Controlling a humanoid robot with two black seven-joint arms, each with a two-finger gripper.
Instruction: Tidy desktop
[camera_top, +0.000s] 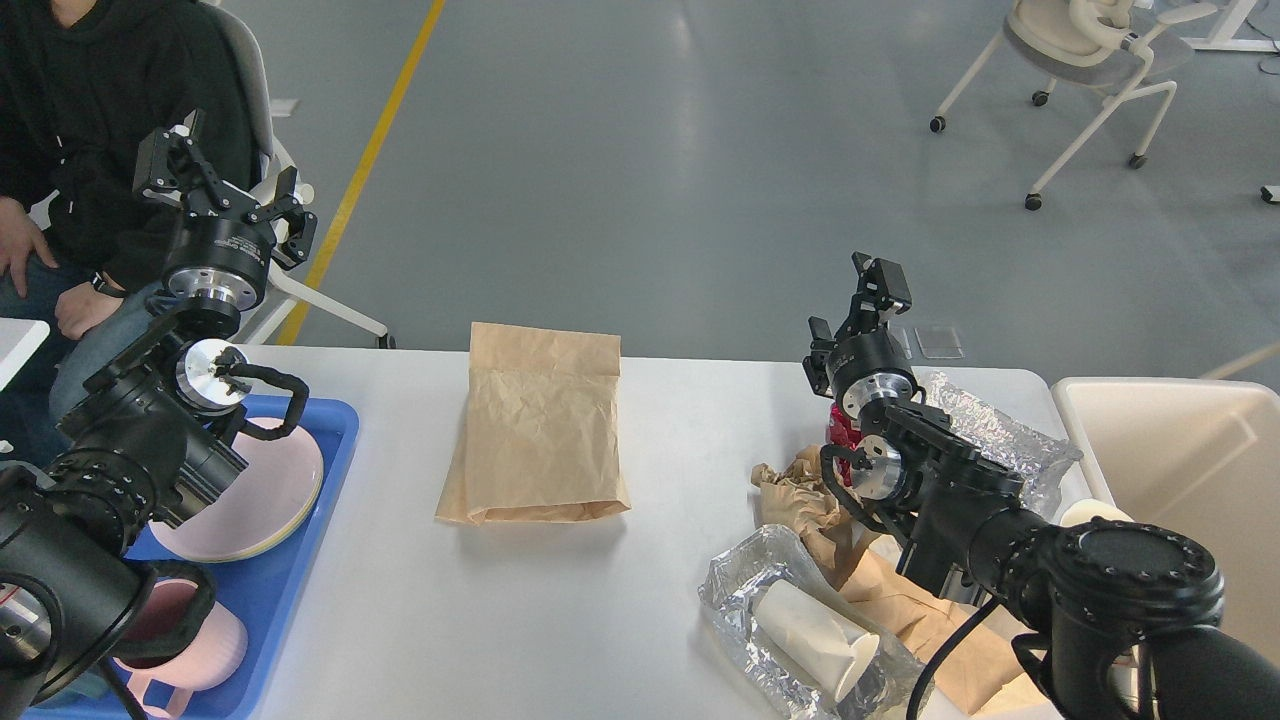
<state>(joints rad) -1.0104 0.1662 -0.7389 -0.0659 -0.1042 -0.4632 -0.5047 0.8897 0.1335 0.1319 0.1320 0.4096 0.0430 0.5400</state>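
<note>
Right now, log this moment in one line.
left gripper open, raised | right gripper raised, empty | paper bag on desktop | untidied

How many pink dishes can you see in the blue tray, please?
2: a pink plate toward the far end of the blue tray, and a pink mug near its front. The left arm may hide others.

Grey glossy floor (640, 150) with a yellow line (365, 165); white wheeled chair (1085, 70) far right.

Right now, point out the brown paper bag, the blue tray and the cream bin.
brown paper bag (540, 440): head view, middle of its creased front.
blue tray (335, 440): head view, bare far right rim.
cream bin (1185, 460): head view, bare inner wall.
</note>
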